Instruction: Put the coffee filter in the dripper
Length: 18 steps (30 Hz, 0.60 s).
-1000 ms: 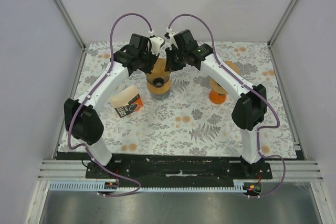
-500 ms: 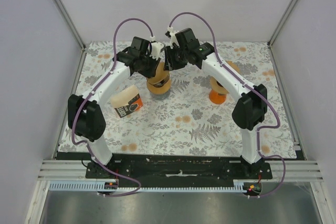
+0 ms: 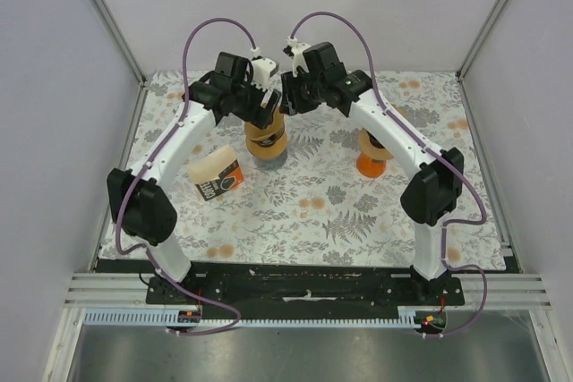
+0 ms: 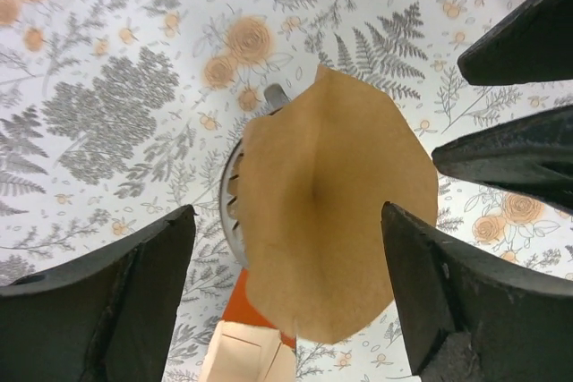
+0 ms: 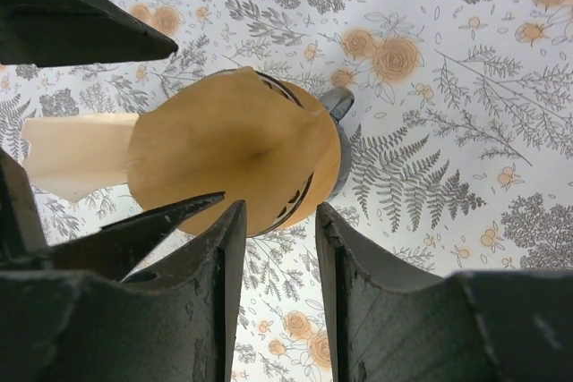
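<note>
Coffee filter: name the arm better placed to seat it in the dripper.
Left. The left fingers, wide open, straddle the filter, centred above the dripper. The right fingers are narrowly parted and hang off-centre at its rim.

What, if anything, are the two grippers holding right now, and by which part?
Nothing: the left gripper and right gripper are both open above the coffee filter, which sits in the dripper.

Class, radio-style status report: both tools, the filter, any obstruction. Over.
Left tool open above brown paper coffee filter. Right tool narrowly open, empty. Filter rests in grey-rimmed dripper. Nothing blocking.
</note>
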Available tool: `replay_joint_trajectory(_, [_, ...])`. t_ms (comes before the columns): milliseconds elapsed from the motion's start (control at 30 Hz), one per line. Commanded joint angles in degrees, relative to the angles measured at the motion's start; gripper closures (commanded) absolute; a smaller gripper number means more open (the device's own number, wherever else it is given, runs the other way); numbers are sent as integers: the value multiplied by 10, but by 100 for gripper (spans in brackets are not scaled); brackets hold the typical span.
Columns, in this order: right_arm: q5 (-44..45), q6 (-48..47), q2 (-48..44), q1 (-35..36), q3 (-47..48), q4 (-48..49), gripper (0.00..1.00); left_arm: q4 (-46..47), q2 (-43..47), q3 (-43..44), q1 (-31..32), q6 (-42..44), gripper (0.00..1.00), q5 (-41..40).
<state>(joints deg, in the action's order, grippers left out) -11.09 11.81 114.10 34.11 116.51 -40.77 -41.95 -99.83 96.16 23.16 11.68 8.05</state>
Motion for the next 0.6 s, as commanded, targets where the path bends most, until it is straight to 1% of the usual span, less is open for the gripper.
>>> replay_joint_trajectory(0, [-9, -8, -32, 2, 17, 34, 58, -8, 49, 36, -15, 7, 10, 6])
replay_joint_trajectory(67, [-19, -9, -27, 5, 23, 37, 64, -15, 54, 41, -26, 0, 9, 14])
replay_joint_trajectory(133, [-29, -14, -20, 13, 32, 38, 75, -13, 60, 39, -53, -18, 9, 32])
replay_joint_trajectory(233, [-37, -36, 6, 33, 58, 36, 87, 4, 68, 26, -107, -60, 8, 77])
replay_joint_trajectory(267, [-33, -46, 16, 42, 66, 31, 92, 7, 66, 19, -122, -74, 8, 90])
replay_joint_trajectory(333, [10, -67, 43, 58, 90, 3, 100, 10, 63, 4, -144, -94, 8, 121])
replay_joint_trajectory(400, [49, -79, 68, 68, 106, -22, 100, 16, 65, -16, -157, -111, 8, 152])
replay_joint_trajectory(500, [77, -92, 98, 73, 112, -30, 100, 35, 77, -46, -158, -135, 8, 165])
replay_joint_trajectory(567, [99, -98, 127, 76, 133, -49, 100, 44, 82, -55, -157, -144, 8, 162])
